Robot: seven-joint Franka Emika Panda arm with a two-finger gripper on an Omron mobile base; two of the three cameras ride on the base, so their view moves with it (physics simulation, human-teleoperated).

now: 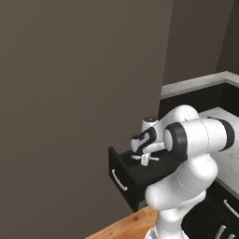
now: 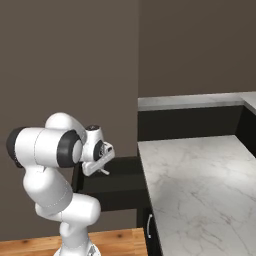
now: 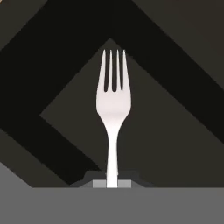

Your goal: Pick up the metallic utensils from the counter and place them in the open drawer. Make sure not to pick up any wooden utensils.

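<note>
Your hand (image 1: 145, 158) hangs over the open drawer (image 1: 122, 179), wrist turned down toward its black interior. In the right base view the hand (image 2: 102, 167) sits just left of the counter (image 2: 200, 185), above the drawer (image 2: 117, 182).

Hand is closed on the fork (image 3: 112, 105): in the hand view the handle end is pinched between the tips at the bottom, with the tines pointing away from the hand. Fork reads pale silver, four thin tines, straight in the grip, not tilted to either side. Behind it you see the drawer's dark floor and black walls (image 3: 65, 48), set diagonally across the view. Whether the fork touches the drawer floor, you cannot tell.

From the left base view a bit of the fork (image 1: 144, 160) shows pale beneath the hand, above the drawer's inside. Drawer front faces lower left, curved silver handle (image 1: 119, 180) on it.

Counter top is marbled, pale.
</note>
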